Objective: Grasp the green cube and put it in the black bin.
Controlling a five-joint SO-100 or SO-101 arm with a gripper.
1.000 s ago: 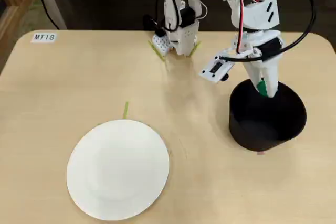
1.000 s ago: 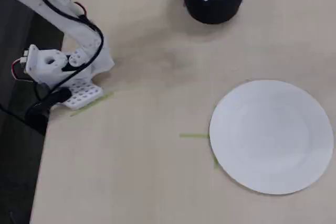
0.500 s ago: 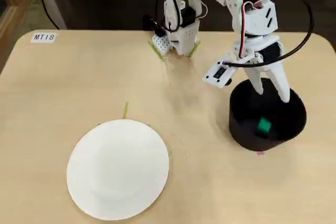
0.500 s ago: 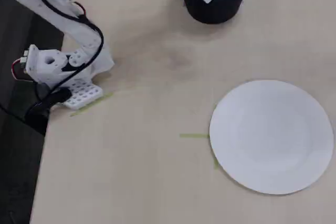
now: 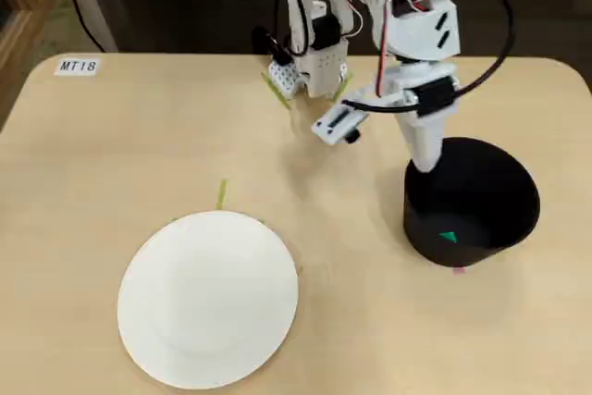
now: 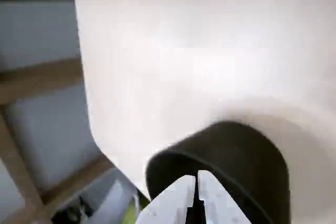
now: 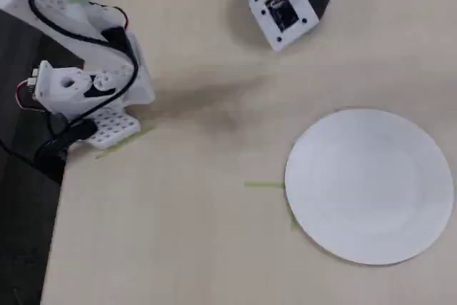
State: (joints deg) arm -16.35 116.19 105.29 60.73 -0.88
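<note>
Wrist view: my jaws nearly pressed together, holding nothing, poised over the black bin (image 6: 236,156). Green cube (image 5: 448,238) lies inside on the bin floor, seemingly dropped. White plate (image 5: 209,297) beyond on the table (image 5: 139,145), bare.

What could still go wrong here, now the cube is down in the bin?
1. The tool hangs low over the black bin's rim; pulling away sideways could probably catch the wall and tip it.
2. The green cube lies inside the bin, so a knock might spill it back out.
3. A wide swing back across the table could brush the white plate.
</note>
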